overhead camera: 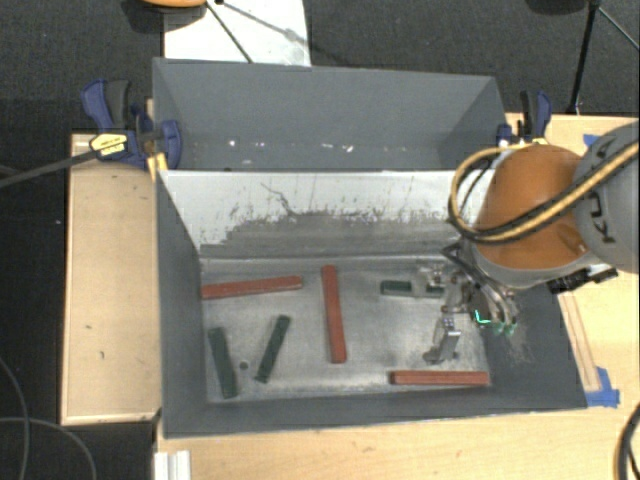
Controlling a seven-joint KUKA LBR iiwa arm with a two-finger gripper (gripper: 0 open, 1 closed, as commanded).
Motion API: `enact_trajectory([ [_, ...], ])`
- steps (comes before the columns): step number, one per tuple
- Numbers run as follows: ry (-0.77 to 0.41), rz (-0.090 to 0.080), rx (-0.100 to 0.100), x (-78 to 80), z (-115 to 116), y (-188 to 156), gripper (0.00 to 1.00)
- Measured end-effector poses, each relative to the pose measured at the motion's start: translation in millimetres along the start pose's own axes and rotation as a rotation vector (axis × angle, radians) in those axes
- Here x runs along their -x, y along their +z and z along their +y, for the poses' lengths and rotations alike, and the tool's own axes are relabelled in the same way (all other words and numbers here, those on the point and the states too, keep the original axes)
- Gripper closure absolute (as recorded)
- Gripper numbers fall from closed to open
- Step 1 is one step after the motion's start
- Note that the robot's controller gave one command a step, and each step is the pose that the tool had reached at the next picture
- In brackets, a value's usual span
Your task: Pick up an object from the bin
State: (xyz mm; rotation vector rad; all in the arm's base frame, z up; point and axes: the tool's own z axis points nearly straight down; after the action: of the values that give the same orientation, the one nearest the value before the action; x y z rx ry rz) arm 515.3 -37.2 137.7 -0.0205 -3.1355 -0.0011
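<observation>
My gripper (441, 346) hangs low over the right part of the bin floor, below the orange wrist cover. Just in front of it a flat red-brown stick (440, 377) lies along the bin's front edge, apart from the gripper. A short dark green block (396, 288) lies a little behind and left of the gripper. Further left, a second red-brown stick (334, 314) lies pointing front to back in the middle of the floor.
A third red-brown stick (251, 287) lies crosswise at the left. Two dark green sticks (271, 348) (222, 362) lie at the front left. The bin's sloped right wall is close beside the gripper.
</observation>
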Motion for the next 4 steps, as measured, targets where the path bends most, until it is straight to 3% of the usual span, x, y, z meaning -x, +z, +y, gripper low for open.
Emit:
enact_trajectory([
  [1, -0.001, -0.008, -0.001, 1.8, 0.1, -4.3, 0.00],
  [2, -0.058, -0.017, -0.002, 51.2, -5.8, 34.5, 0.00],
  [3, -0.008, -0.010, 0.000, 72.7, 5.6, 62.0, 1.00],
  [4, -0.008, -0.010, 0.000, 72.7, 5.6, 62.0, 1.00],
])
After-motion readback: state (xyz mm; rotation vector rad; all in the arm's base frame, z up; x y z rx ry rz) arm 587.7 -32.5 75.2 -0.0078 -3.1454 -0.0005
